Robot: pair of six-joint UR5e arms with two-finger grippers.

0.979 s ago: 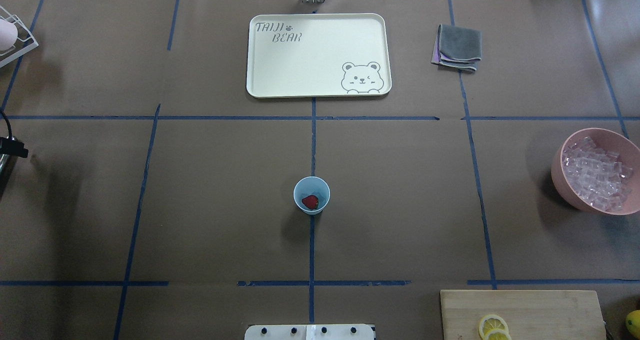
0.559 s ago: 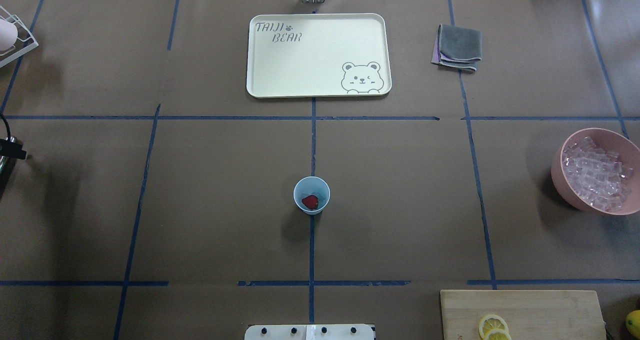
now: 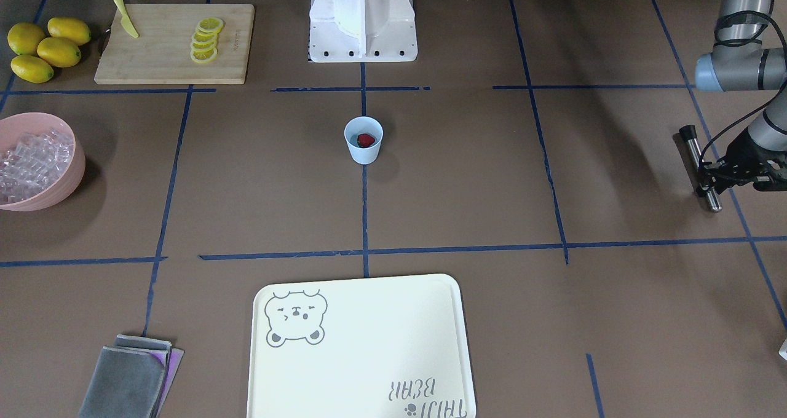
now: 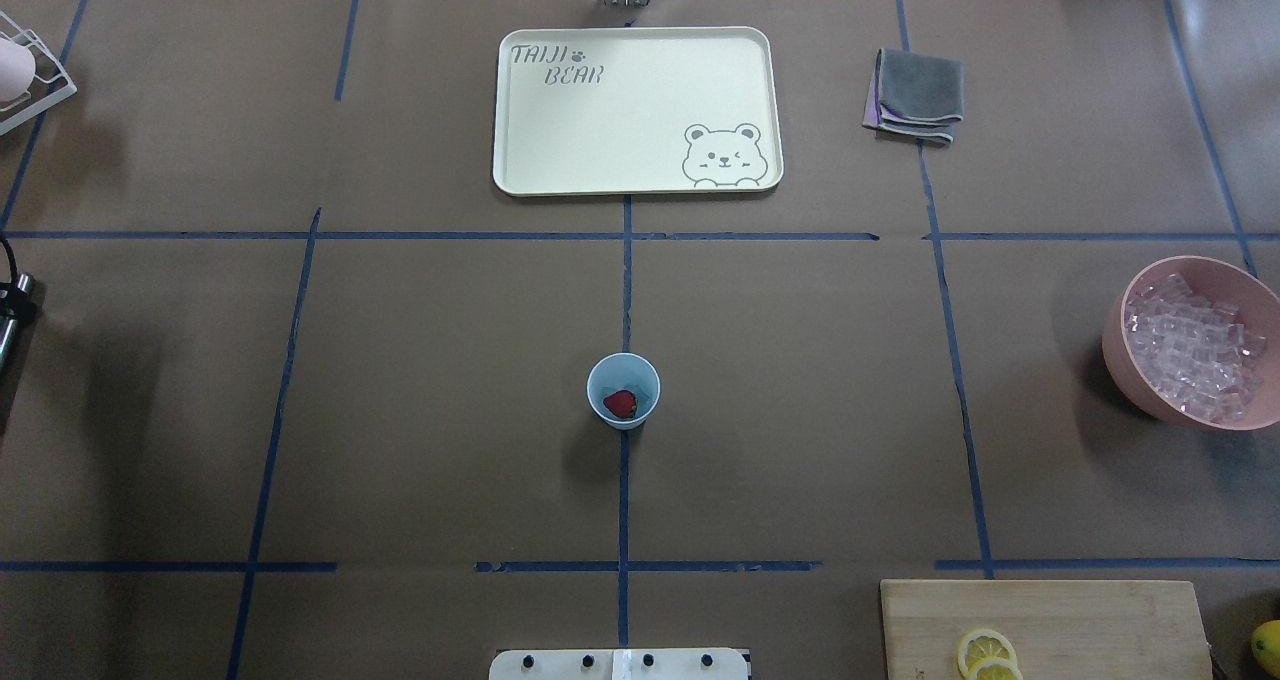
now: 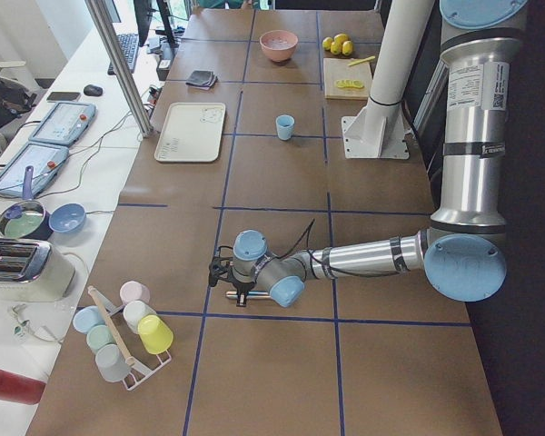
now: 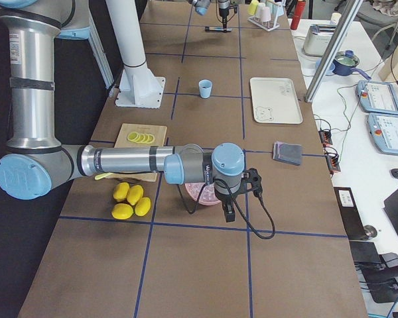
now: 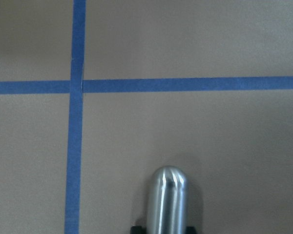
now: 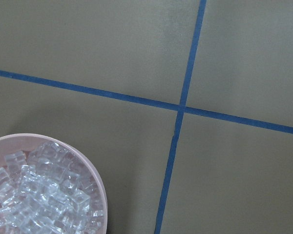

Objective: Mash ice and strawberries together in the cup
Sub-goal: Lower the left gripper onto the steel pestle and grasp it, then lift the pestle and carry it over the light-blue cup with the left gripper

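The strawberry [image 4: 621, 404] lies inside the pale-blue cup [image 4: 623, 390]. The cup stands upright on the centre blue tape line [image 4: 626, 290] of the brown-covered table [image 4: 450, 410]. Whether any ice is in the cup cannot be told.

Ice cubes [image 4: 1190, 350] fill a pink bowl [image 4: 1113, 350], well apart from the cup on the robot's right. The right gripper [image 6: 229, 215] hangs just beside that bowl. Whether its fingers are spread or pressed together cannot be told.

The left gripper [image 3: 708, 183] is well apart from the cup on the robot's left. Its fingers are clamped on a metal rod [image 3: 695, 157] with a rounded end.

A cream bear tray [image 4: 640, 110] lies beyond the cup, on the side away from the robot base [image 4: 620, 663].
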